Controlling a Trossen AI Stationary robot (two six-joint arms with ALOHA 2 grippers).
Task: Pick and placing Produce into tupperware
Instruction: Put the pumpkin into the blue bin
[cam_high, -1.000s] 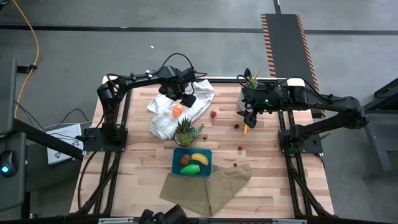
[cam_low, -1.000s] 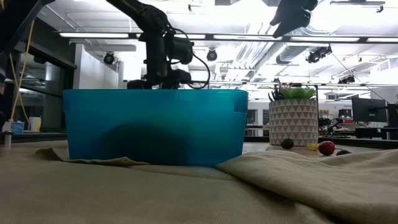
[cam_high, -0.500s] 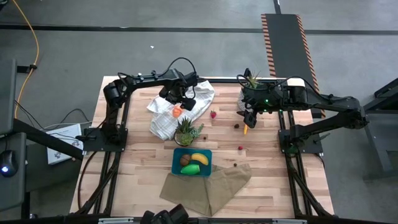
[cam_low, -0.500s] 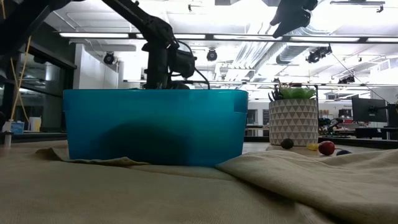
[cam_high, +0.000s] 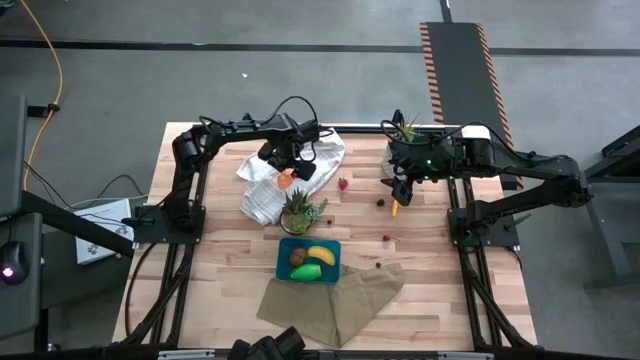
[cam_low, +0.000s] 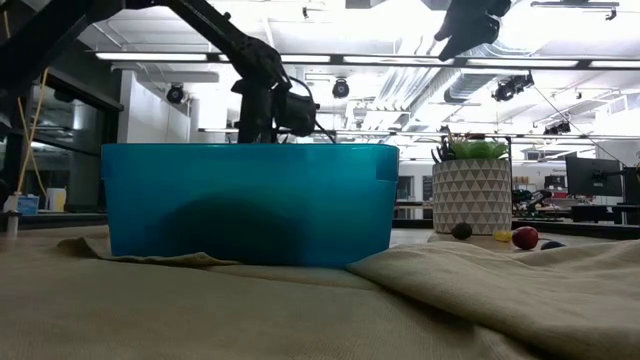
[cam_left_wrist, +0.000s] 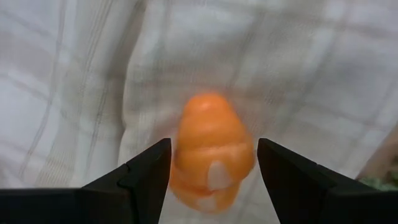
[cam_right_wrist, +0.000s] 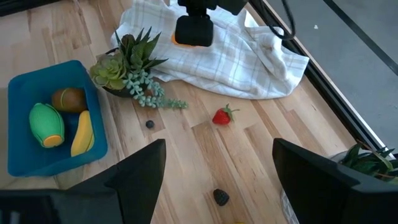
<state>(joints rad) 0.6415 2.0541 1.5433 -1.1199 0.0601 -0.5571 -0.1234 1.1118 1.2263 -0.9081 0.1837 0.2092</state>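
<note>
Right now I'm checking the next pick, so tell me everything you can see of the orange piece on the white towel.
The orange piece is small, rounded and smooth like plastic, narrower at one end, with pale patches at the other. It lies on the white checked towel, at the table's far side beyond a spiky potted plant. The left pincer is open around it, one finger on each side; contact cannot be told.

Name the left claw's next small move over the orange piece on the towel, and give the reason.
Probably lower a little, then close. The left claw is open with the orange piece between its fingers on the white towel, not yet gripped. The tupperware is the later goal.
</note>
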